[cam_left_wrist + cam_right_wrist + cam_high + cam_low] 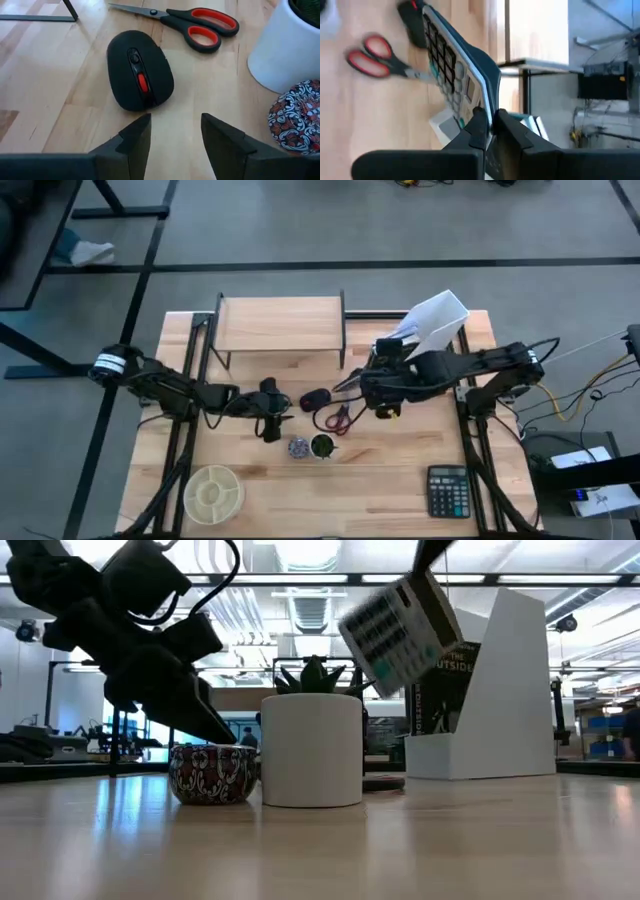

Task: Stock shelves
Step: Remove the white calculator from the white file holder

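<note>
The shelves, a low light-wood riser on black legs, stand at the table's far middle. My right gripper is shut on a grey calculator, held in the air in front of the riser's right end. My left gripper is open just above the table. A black mouse lies beyond its fingertips, and red-handled scissors lie past that. A white plant pot and a patterned tin stand side by side on the table, beside the left gripper. My right gripper pinches one end of the calculator between its two fingers, one on the key face and one on the back. In the low view the arm reaches it from above. The calculator hangs tilted below, lifted clear of the table.
A white angled file holder with a book stands at the far right, close to the right arm. A second calculator lies at the near right and a round divided dish at the near left. Black frame rails run along both table sides.
</note>
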Controlling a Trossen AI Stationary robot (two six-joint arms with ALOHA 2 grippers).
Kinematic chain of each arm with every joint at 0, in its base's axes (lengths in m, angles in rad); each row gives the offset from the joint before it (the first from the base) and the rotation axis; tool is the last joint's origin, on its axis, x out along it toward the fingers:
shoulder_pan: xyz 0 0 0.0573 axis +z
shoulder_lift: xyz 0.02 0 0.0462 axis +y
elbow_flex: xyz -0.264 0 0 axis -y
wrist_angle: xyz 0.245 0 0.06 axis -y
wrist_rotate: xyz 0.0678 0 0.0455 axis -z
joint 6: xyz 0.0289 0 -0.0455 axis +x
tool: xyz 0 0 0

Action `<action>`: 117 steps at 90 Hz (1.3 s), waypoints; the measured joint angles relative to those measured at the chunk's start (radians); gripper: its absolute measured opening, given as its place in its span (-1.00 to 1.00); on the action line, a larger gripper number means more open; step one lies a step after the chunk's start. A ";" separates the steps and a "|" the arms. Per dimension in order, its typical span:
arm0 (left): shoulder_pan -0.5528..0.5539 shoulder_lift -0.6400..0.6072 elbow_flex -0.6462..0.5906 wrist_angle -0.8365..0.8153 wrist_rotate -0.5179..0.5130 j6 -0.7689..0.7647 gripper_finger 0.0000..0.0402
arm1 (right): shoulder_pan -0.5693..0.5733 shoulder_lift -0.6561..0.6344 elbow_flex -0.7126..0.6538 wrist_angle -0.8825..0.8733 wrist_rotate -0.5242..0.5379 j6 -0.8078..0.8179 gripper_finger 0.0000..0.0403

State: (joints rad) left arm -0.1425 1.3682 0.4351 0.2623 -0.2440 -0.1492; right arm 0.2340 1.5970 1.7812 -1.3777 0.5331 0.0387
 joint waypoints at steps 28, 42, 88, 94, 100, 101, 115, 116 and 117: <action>0.000 0.000 0.000 0.000 0.000 -0.008 -0.15 | 0.045 0.000 0.001 -0.037 -0.361 0.184 -0.96; 0.000 0.000 0.000 0.000 0.000 -0.020 -0.15 | 0.067 0.000 -0.075 -0.023 -0.503 0.238 -0.96; 0.000 0.000 0.000 0.000 0.000 -0.032 -0.30 | 0.132 0.010 -0.362 0.183 -0.826 0.260 -0.96; 0.000 0.000 0.000 -0.001 0.000 -0.032 -0.31 | 0.134 0.026 -0.382 0.222 -0.857 0.232 -0.96; 0.000 0.000 0.000 0.000 0.000 -0.032 -0.30 | 0.135 0.047 -0.395 0.241 -0.885 0.201 -0.96; 0.000 0.000 0.000 0.000 0.000 -0.032 -0.30 | 0.135 0.051 -0.397 0.241 -0.888 0.196 -0.96; 0.000 0.000 0.000 -0.001 0.000 -0.032 -0.27 | 0.139 0.125 -0.405 0.241 -0.939 0.120 -0.96; 0.000 0.000 0.000 0.000 0.000 -0.032 -0.27 | 0.139 0.131 -0.405 0.241 -0.942 0.114 -0.96; 0.000 0.000 0.000 0.000 0.000 -0.032 -0.27 | 0.139 0.137 -0.405 0.241 -0.944 0.107 -0.96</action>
State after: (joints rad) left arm -0.1425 1.3682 0.4351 0.2619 -0.2440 -0.1814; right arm 0.3734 1.7344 1.3762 -1.1362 -0.4105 0.1460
